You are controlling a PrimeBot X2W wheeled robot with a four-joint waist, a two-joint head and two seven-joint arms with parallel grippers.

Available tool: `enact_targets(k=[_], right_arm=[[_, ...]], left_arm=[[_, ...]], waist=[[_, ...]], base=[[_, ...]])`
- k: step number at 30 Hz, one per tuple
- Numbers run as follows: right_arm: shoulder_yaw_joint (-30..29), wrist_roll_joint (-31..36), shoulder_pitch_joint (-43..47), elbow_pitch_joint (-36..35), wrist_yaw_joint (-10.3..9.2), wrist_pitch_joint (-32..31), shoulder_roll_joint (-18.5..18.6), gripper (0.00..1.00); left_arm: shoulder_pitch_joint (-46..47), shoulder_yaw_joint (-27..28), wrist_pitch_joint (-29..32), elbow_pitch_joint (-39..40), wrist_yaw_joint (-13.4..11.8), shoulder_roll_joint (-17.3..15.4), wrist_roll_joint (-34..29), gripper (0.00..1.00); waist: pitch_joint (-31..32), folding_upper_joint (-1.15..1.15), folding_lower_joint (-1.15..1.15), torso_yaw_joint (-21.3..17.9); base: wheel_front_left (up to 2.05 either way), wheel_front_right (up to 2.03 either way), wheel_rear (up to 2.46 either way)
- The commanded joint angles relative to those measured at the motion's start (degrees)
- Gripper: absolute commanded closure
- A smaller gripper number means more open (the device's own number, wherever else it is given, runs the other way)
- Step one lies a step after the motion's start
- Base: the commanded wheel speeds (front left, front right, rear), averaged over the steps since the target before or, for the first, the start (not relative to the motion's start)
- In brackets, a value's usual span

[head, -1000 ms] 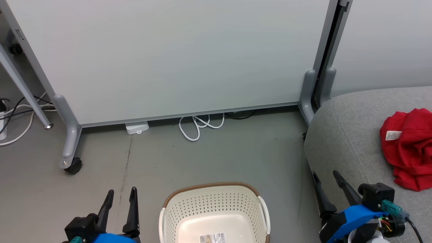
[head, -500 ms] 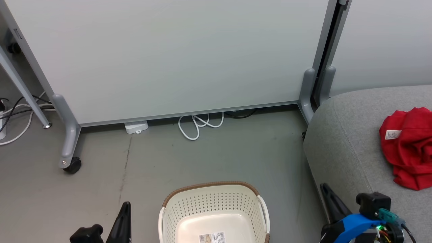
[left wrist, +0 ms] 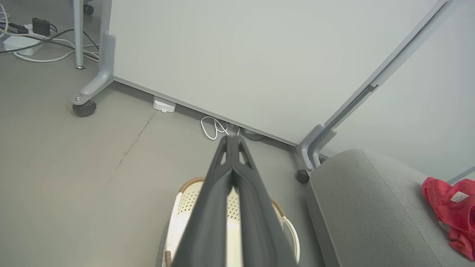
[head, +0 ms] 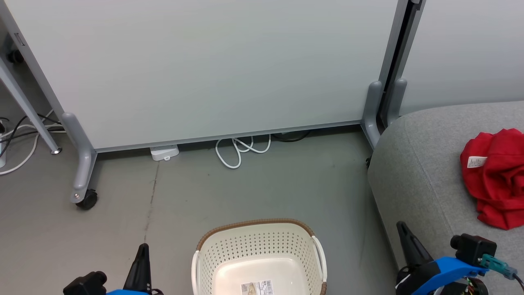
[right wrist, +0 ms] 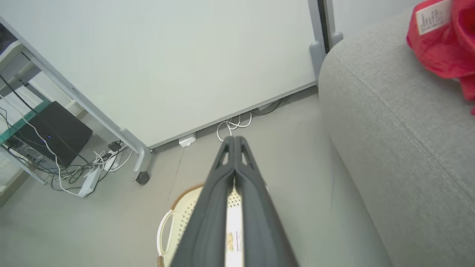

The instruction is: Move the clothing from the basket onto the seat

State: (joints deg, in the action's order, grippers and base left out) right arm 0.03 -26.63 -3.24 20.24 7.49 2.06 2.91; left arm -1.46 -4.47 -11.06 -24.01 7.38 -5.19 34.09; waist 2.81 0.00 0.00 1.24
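The red clothing [head: 497, 176] lies bunched on the grey seat [head: 417, 172] at the right, a white tag showing on it. On the floor at the bottom centre stands the cream basket [head: 258, 241], with only its label sticker inside. My left gripper [head: 142, 248] is shut and empty, low to the left of the basket. My right gripper [head: 401, 226] is shut and empty, beside the seat's front left edge. In the left wrist view the fingers [left wrist: 232, 148] are pressed together above the basket [left wrist: 178, 207]. The right wrist view shows the same above the basket [right wrist: 174, 218], with the clothing [right wrist: 441, 40] at top right.
A pale partition panel [head: 204, 69] on grey legs with a castor [head: 86, 200] stands behind the basket. A white cable coil [head: 239, 151] and a white adaptor [head: 164, 152] lie at its foot. More cables [head: 16, 135] lie at the far left.
Both grippers have gone from open to shut and dropped lower in the head view. The camera has shifted slightly. The clothing and the basket have stayed put.
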Motion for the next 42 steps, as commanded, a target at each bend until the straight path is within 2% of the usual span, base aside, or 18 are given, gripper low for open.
enact_targets(k=[1,19,42], right_arm=[[-0.4,-2.7,-1.3,-1.3,0.00,-0.3,0.0,1.00],[-1.9,-18.2,-1.8,-2.7,0.00,-2.3,0.0,1.00],[-3.5,-34.1,-2.4,-4.0,0.01,-4.4,0.0,1.00]], left_arm=[[2.1,0.7,0.7,1.4,0.0,-0.1,2.3,1.00],[3.7,3.3,4.8,3.6,0.1,0.5,16.1,1.00],[5.2,5.9,9.1,5.8,0.1,1.1,30.2,1.00]], waist=[[0.0,0.00,0.00,0.0],[-0.5,0.00,0.00,-0.2],[-1.1,0.00,0.00,-0.5]], base=[[0.00,0.00,0.00],[0.00,0.00,0.00],[0.00,0.00,0.00]])
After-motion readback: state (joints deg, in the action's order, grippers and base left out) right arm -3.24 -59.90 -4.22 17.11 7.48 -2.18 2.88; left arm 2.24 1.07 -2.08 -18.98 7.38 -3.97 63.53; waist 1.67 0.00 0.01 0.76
